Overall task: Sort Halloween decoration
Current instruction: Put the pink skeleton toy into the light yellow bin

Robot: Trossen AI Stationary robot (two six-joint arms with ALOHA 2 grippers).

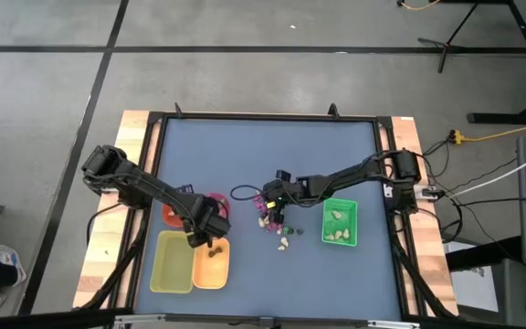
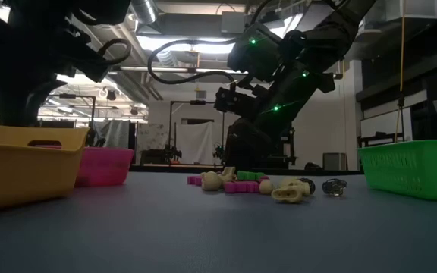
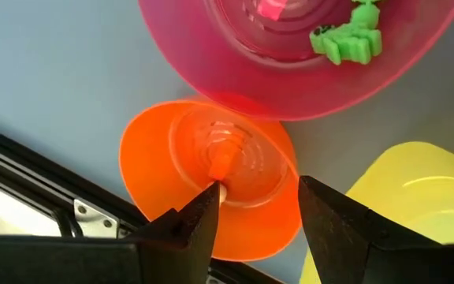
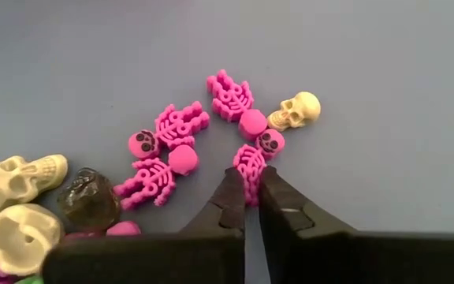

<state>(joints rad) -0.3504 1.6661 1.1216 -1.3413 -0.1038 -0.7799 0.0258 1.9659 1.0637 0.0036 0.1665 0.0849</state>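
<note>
Right wrist view is showing a magenta skeleton (image 4: pixel 251 167) lying among the Halloween decoration pile (image 1: pixel 277 228) mid-worktop (image 1: pixel 272 155). My right hand (image 4: pixel 251 207) is pinching it, fingers together on its lower end. A cream skull (image 4: pixel 296 111) is lying just beside its head. I am judging that a straight, slow lift will be keeping neighbours undisturbed, since the grip is only on the tip. My left hand (image 3: pixel 254 217) is hovering over the orange bowl (image 3: pixel 203 185), fingers apart and holding nothing, next to the pink bowl (image 3: pixel 211 55).
</note>
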